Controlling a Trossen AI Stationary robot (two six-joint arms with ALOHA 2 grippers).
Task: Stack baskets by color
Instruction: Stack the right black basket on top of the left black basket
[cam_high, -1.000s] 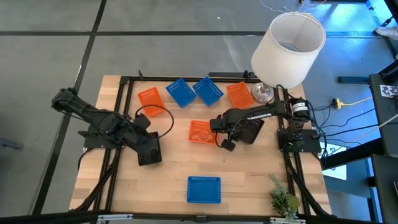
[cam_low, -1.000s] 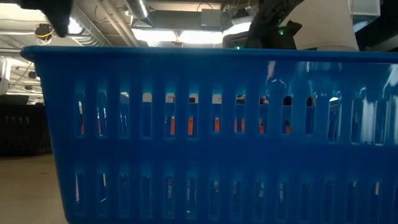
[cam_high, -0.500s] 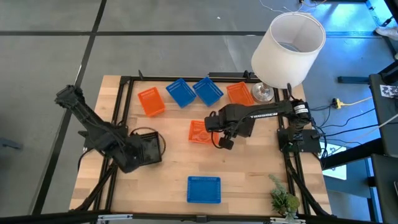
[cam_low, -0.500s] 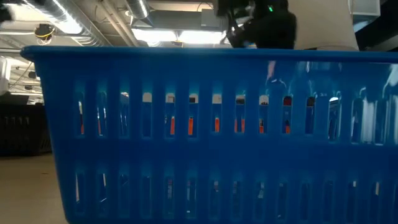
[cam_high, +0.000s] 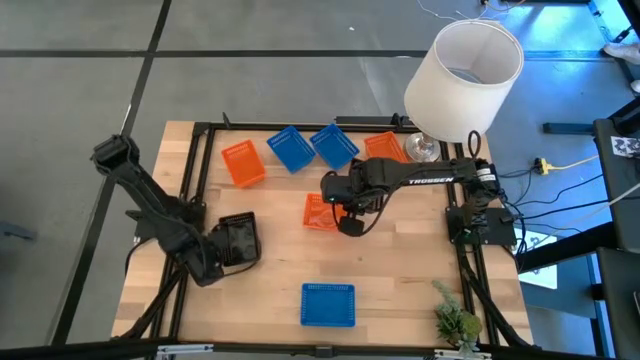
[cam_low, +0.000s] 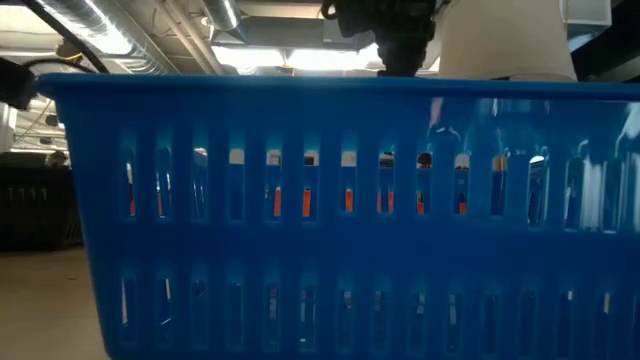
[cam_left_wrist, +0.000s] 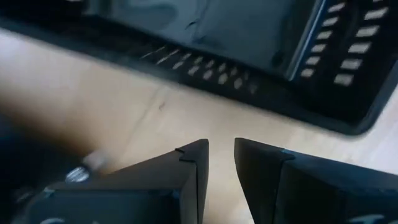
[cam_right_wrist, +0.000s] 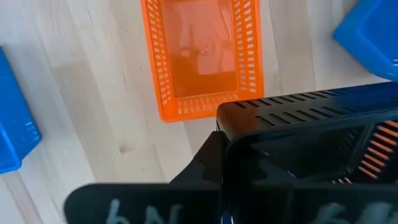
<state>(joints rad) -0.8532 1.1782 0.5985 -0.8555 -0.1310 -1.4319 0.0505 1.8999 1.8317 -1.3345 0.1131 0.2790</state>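
Note:
Three orange baskets (cam_high: 240, 162) (cam_high: 385, 150) (cam_high: 320, 212) and three blue ones (cam_high: 292, 148) (cam_high: 335, 145) (cam_high: 328, 305) lie flat on the wooden table. One black basket (cam_high: 238, 240) rests at the left. My left gripper (cam_left_wrist: 221, 165) stands low over bare wood beside its rim (cam_left_wrist: 261, 93), open by a narrow gap with nothing between the fingers. My right gripper (cam_high: 348, 212) is shut on a second black basket (cam_right_wrist: 311, 143), above the middle orange basket. In the high view the arm covers most of that basket. My right gripper holds the black basket by its wall near a corner (cam_right_wrist: 230, 124), coming from above with the fingers pointing down. The basket is lifted clear of the table and hangs tilted below the gripper. The gripper's own body hides how the fingers meet the wall.
A large white lampshade (cam_high: 465, 65) on a glass base (cam_high: 420, 150) stands at the far right corner. A small plant (cam_high: 455, 320) is at the near right. Black frame rails (cam_high: 200, 180) run along the table's sides. The near blue basket (cam_low: 320, 220) fills the low view.
My right gripper has risen and moved toward the table's left, lifting the black basket from the table to above the middle orange basket. My left gripper has swung toward the near left corner and come down beside the other black basket, which has stayed in place.

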